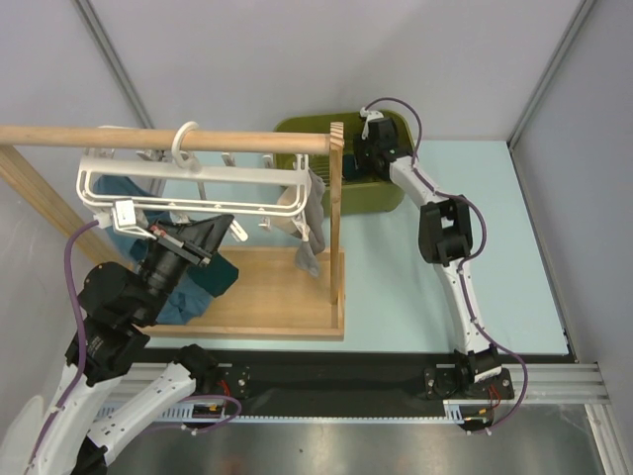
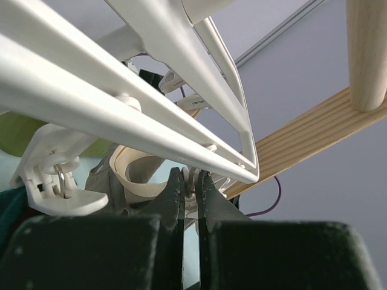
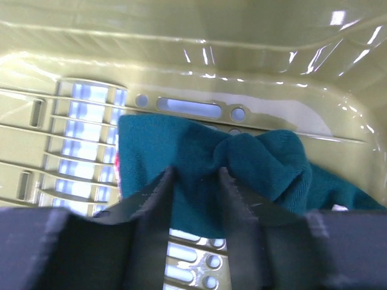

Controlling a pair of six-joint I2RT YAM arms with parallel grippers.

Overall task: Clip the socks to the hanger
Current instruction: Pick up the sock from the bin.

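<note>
The white hanger [image 1: 188, 183] hangs by its ring hook from the wooden rod. My left gripper [image 1: 220, 230] is under its front bar. In the left wrist view the gripper [image 2: 190, 179] is shut on a small white clip peg [image 2: 192, 174] below the hanger bar [image 2: 151, 136]. My right gripper [image 3: 195, 175] is down in the olive basket, with its fingers closing on a bunched fold of a teal sock [image 3: 242, 160]. A red-and-white patch [image 3: 119, 163] shows at that sock's left edge. Teal fabric [image 1: 124, 188] also hangs at the hanger's left end.
A grey sock [image 1: 313, 223] with a beige cuff hangs at the hanger's right end, and shows in the left wrist view [image 2: 103, 178]. The wooden rack's rod [image 1: 148, 139], post [image 1: 334, 218] and base board [image 1: 277, 292] surround the hanger. The olive basket [image 1: 391, 198] stands behind it.
</note>
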